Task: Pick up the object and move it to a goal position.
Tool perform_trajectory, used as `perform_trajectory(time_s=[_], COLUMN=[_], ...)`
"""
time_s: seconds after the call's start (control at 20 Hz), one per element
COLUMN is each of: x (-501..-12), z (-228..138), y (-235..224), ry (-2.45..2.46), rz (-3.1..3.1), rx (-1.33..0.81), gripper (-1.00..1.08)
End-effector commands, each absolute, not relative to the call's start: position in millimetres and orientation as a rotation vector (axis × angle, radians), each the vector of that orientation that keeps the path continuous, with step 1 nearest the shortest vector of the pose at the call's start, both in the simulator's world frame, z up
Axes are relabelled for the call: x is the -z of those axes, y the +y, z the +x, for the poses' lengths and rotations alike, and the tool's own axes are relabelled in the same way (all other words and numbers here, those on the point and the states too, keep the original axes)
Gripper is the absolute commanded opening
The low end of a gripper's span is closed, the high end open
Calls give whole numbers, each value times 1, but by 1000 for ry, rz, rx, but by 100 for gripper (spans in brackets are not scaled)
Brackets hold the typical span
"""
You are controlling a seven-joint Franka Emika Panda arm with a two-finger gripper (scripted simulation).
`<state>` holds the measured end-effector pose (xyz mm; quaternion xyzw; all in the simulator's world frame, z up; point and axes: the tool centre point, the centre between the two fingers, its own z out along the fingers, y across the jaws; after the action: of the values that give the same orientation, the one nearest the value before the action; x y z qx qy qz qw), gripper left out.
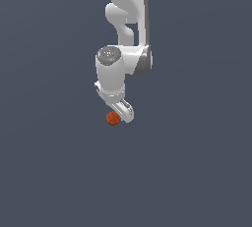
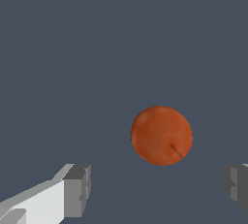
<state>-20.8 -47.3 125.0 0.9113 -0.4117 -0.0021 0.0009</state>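
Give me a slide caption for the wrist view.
Open gripper poised over the orange ball, fingers apart, not yet touching.

From my end: arm (image 1: pixel 123 49) is cut off by the exterior view's top edge, base not in frame. Gripper (image 1: pixel 119 114) fingertips are too small there to separate; the ball (image 1: pixel 113 118) overlaps them, so I can't tell contact or gap. In the wrist view both fingers (image 2: pixel 77 189) are cropped by the frame edges, one showing only a grey sliver. Ball's surface texture unreadable in the exterior view.
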Motion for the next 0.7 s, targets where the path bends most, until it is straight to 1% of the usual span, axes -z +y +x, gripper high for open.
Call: perform_trajectory(time_s=[0.0, 0.65], x=[-121, -103], z=[-23, -34], y=[-50, -61], ry=[-1405, -1894], rz=[2809, 2507], rx=[7, 4], gripper=[100, 100])
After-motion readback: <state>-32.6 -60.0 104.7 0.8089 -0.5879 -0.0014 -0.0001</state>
